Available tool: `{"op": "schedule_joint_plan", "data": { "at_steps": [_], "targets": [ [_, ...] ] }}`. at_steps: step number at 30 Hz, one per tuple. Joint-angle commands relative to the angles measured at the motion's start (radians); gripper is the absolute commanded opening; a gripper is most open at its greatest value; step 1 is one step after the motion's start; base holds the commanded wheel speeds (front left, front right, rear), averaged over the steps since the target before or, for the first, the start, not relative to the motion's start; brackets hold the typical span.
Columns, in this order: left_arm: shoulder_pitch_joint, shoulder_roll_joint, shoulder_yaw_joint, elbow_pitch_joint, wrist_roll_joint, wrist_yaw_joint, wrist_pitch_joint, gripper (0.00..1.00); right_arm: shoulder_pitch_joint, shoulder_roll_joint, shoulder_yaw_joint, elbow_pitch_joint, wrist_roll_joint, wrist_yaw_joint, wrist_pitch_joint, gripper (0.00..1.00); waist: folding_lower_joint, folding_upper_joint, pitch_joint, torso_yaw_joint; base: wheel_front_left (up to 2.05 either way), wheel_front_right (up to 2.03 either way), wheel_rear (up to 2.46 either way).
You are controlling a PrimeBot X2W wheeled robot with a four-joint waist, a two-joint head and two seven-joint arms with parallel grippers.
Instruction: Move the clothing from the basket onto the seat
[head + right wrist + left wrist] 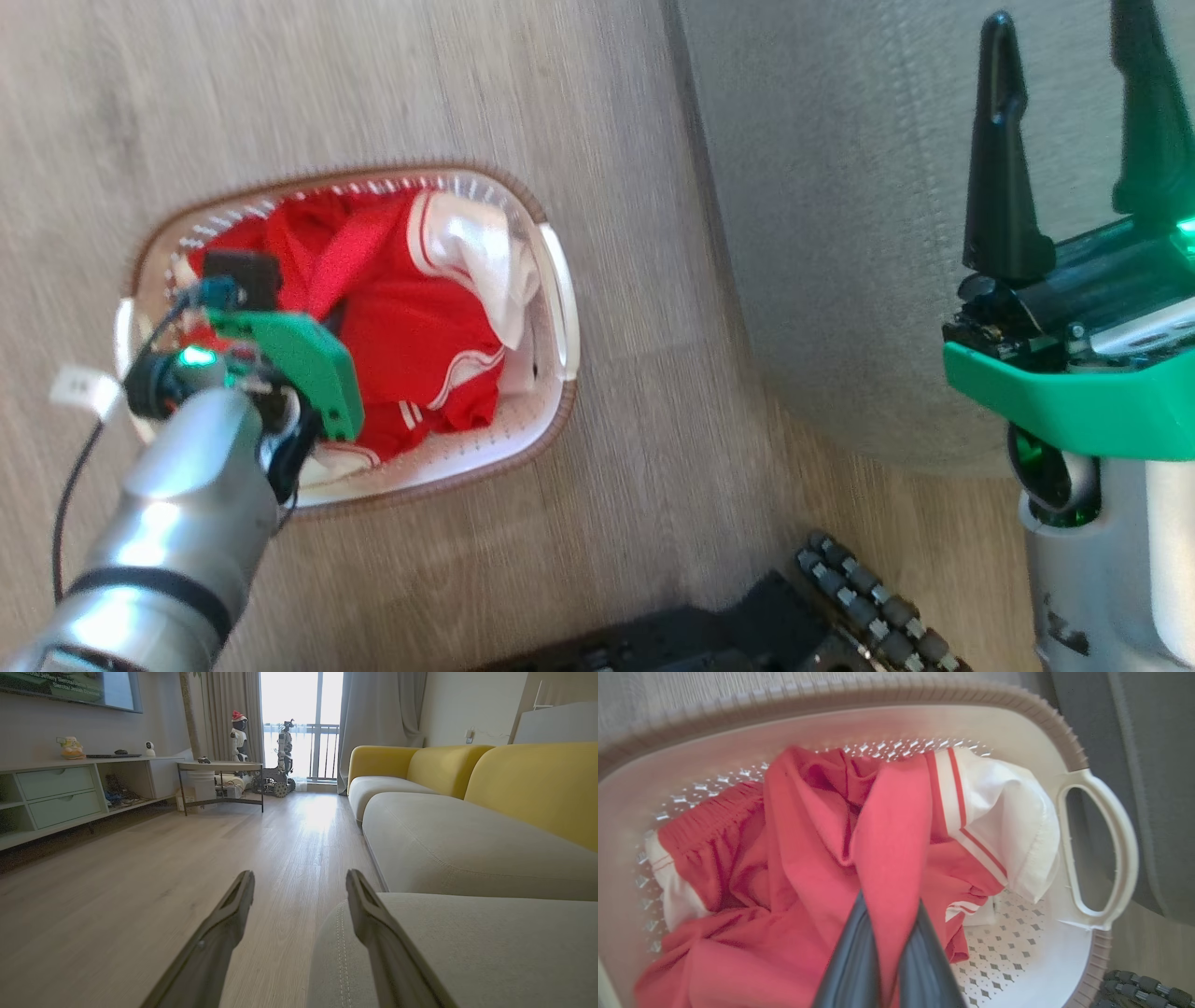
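Left claw (890, 900) pinches the bright red fabric clothing (808, 858) inside the oval white plastic basket (1092, 835), apparently ready to lift; right claw (1064, 28) hangs spread over the grey-green upholstered seat (840, 233).

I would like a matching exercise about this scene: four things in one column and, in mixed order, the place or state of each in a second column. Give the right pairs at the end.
Things:
1. clothing
2. basket
3. left gripper
4. right gripper

Places or states:
A. open, at the edge of the seat
B. on the floor, beside the seat
C. shut on a red fold
D. piled in the basket

Pairs: 1-D, 2-B, 3-C, 4-A
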Motion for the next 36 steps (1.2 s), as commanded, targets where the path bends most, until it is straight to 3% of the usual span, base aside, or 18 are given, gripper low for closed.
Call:
{"op": "schedule_joint_plan", "data": {
  "at_steps": [1,15,28,36],
  "targets": [
    [0.039,0.029,0.008,-0.019,-0.016,-0.006,-0.032,0.00,0.031,0.003,0.013,-0.021,0.001,0.000,-0.006,1.00,0.0000,0.0000,-0.074,0.011,0.00,0.00,0.00],
    [0.174,0.049,-0.088,-0.209,-0.084,-0.006,-0.151,0.00,0.133,-0.047,0.019,0.057,0.036,0.000,-0.006,1.00,0.0000,0.0000,-0.381,0.095,0.00,0.00,0.00],
    [0.289,0.085,0.110,-0.613,0.041,0.018,-0.152,0.00,0.229,-0.085,0.053,0.114,0.074,0.000,-0.006,1.00,0.0000,0.0000,-0.590,0.156,0.00,0.00,0.00],
    [0.288,0.105,0.124,-0.798,0.073,0.028,-0.134,0.00,0.282,-0.093,0.094,0.153,0.097,0.000,-0.006,1.00,0.0000,0.0000,-0.678,0.168,0.00,0.00,0.00]
  ]
}}
